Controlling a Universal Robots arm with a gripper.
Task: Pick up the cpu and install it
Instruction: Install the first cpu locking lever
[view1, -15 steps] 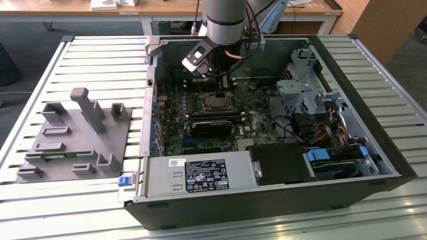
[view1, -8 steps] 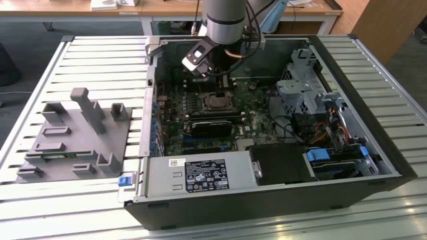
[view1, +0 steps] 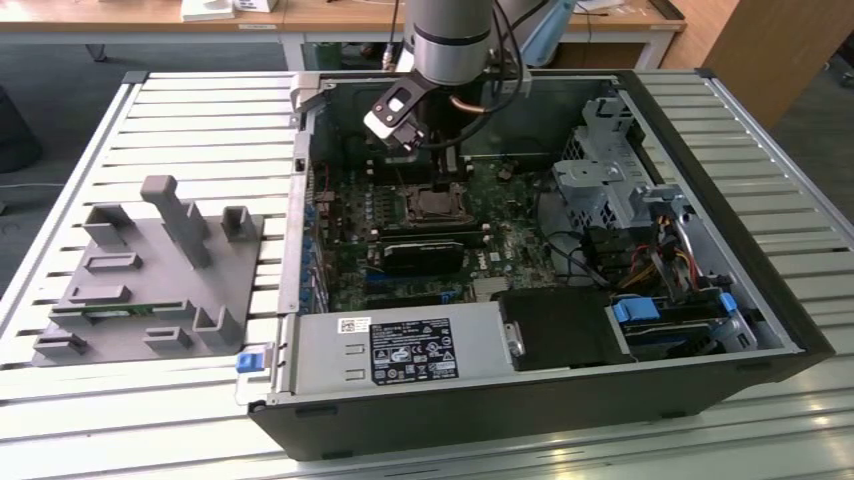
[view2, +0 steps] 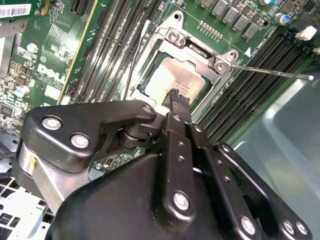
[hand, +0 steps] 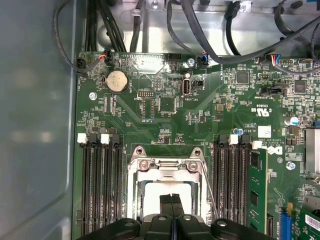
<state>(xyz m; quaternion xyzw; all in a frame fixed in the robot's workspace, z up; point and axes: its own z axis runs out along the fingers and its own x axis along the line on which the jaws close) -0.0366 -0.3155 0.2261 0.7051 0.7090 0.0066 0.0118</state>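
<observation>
Second wrist view: gripper (view2: 176, 96) hides part of the cpu (view2: 171, 76).

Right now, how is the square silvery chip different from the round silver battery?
The square silvery cpu has corners; the round silver battery has none. The cpu looks bigger than the battery. The cpu sits in a metal frame beneath the jaws; the battery sits uncovered. Both are silvery.

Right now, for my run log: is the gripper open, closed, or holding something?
Gripper: closed, holding nothing, fingertips together just over the cpu sitting in its socket.
</observation>
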